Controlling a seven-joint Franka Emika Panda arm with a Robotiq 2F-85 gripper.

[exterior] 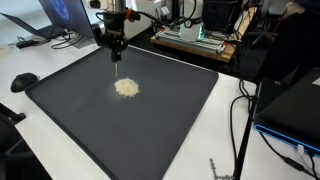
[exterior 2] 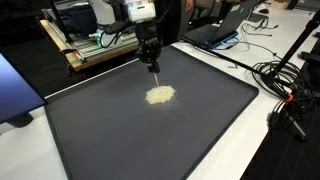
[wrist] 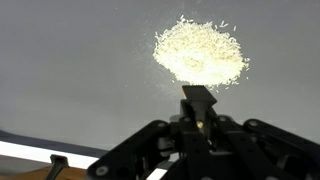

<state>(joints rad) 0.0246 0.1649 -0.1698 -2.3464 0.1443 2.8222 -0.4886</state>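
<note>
A small pile of pale grains [exterior: 126, 88] lies near the middle of a large dark mat [exterior: 150, 135], and shows in both exterior views [exterior 2: 160, 95]. My gripper [exterior: 115, 44] hangs above the mat just behind the pile, pointing down [exterior 2: 150, 50]. It is shut on a thin stick-like tool [exterior 2: 155, 69] whose tip hovers close to the mat beside the pile. In the wrist view my dark flat fingertips stick out, with the grains [wrist: 200, 52] just ahead of them.
The mat [exterior 2: 110, 135] lies on a white table. A laptop [exterior: 60, 15] and a black mouse [exterior: 24, 81] sit at one side. A wooden board with electronics [exterior 2: 90, 45] stands behind. Cables [exterior 2: 285, 90] and a dark monitor [exterior: 295, 110] are at the other side.
</note>
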